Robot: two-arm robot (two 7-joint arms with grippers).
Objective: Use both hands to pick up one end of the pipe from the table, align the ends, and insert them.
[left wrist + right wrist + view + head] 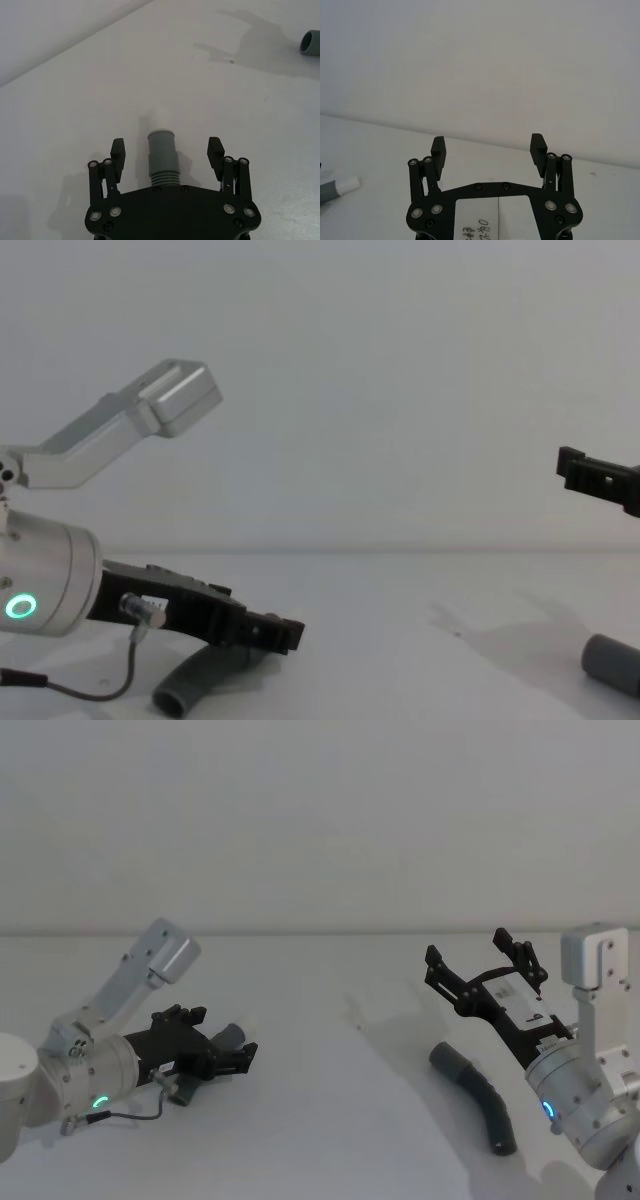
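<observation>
The left claw (166,149), black plastic with 2 fingers on a silver wrist (90,1070), lies low over the plain matte white tabletop (330,1120) on the robot's left. Its jaws stand wide apart, astride a smooth grey cylindrical cuff (162,147). They do not touch it: a clear gap shows on each side, so the claw has hold of nothing. This cuff rests on the tabletop and points away from the wrist. A narrower white tip (351,183) juts from its far end, and the dark grey ribbed hose (164,176) runs back from it under the claw's body.

The right claw (466,946), also black with 2 fingers, hangs raised above the tabletop on the robot's right. Its jaws are fully spread and there is nothing between them. Below it a curved stretch of ribbed hose lies flat on the tabletop, ending toward the middle in a plain grey socket cuff (450,1062). The 2 cuffs lie well apart, with bare tabletop between them. The 2 stretches of hose do not join.
</observation>
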